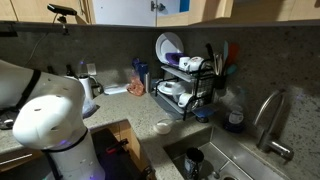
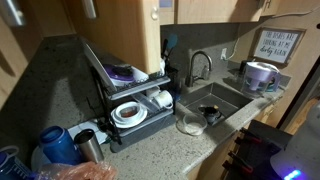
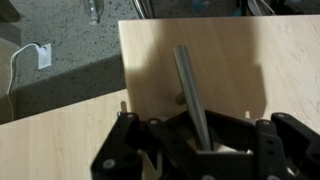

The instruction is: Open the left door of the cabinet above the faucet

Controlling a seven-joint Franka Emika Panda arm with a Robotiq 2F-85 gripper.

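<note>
Kitchen counter scene. Far to the left of the faucet (image 1: 270, 122), the robot's white arm (image 1: 45, 125) bulks low in the frame. Between arm and faucet stands a dish rack (image 1: 185, 85) holding plates. Directly above the faucet, along the top edge, runs the cabinet (image 1: 250, 7), in light tan wood.

In the wrist view, the left door (image 3: 250, 55) fills the centre and right of the frame. Its steel bar handle (image 3: 187, 85) runs down into the black gripper (image 3: 205, 148). The claw is clenched at the handle, probably because a pull there swings the door. Whether the bar is pinched or only hooked is unclear. The door seems well proud of the neighbouring panel (image 3: 50, 140), so opening looks well under way.
</note>
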